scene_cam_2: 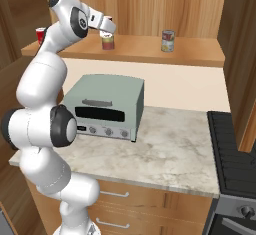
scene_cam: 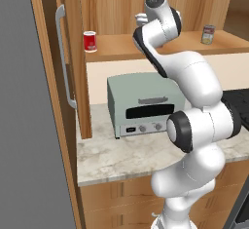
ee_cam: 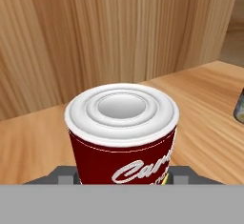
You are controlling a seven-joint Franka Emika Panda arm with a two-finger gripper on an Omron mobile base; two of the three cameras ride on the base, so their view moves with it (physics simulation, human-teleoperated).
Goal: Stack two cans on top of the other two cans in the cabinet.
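Hand view shows the pincer (ee_cam: 122, 182) gripping a dark-red can (ee_cam: 122, 137) — right base view shows a grey can (scene_cam_2: 108, 42) to its right

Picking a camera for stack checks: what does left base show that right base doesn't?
Left base: cabinet door with its bar handle. Right base: the claw shut on the middle can. Both: stove, red can, grey can, toaster oven, counter, arm.
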